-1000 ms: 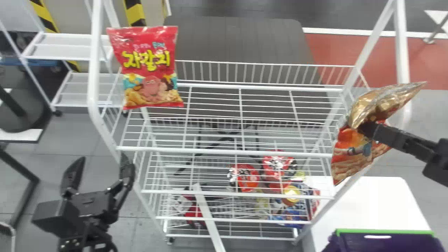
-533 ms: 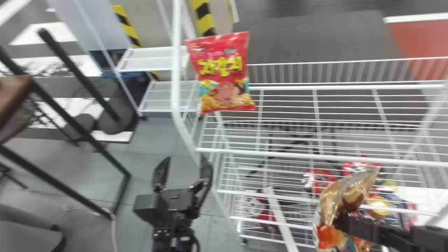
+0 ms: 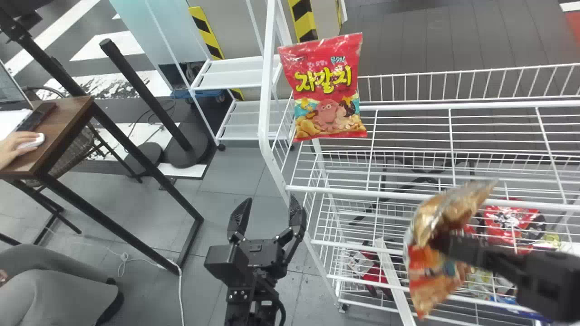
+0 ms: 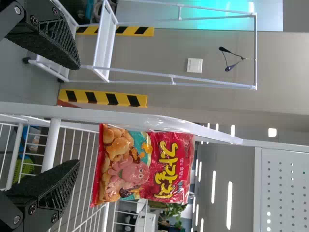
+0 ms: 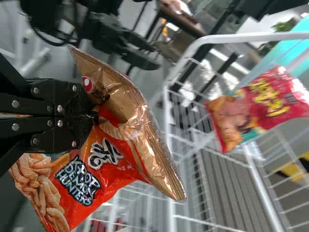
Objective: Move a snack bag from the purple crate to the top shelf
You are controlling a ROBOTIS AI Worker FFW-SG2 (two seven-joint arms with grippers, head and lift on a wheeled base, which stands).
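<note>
White wire top shelf point(image 3: 344, 192) stands over a grey tiled floor point(image 3: 233, 174).

Left gripper point(image 3: 271, 200): matte black, two flat fingers point(image 4: 41, 29) tapering toward tips, inner faces textured with fine lattice. Round metal screws point(image 4: 34, 20) near finger bases. Squarish black palm point(image 3: 261, 254) behind fingers; boxy black housing point(image 3: 225, 265) beside palm. Farther behind palm, dark bracket point(image 3: 239, 295) with small bright dots; black cable point(image 3: 282, 312) curving alongside. Right gripper point(image 3: 444, 245): also black, flat link bars point(image 5: 30, 103) behind fingertips, silver round pivots point(image 5: 60, 108) along them. Farther behind fingertips, bulky black wrist block point(image 3: 548, 283).
</note>
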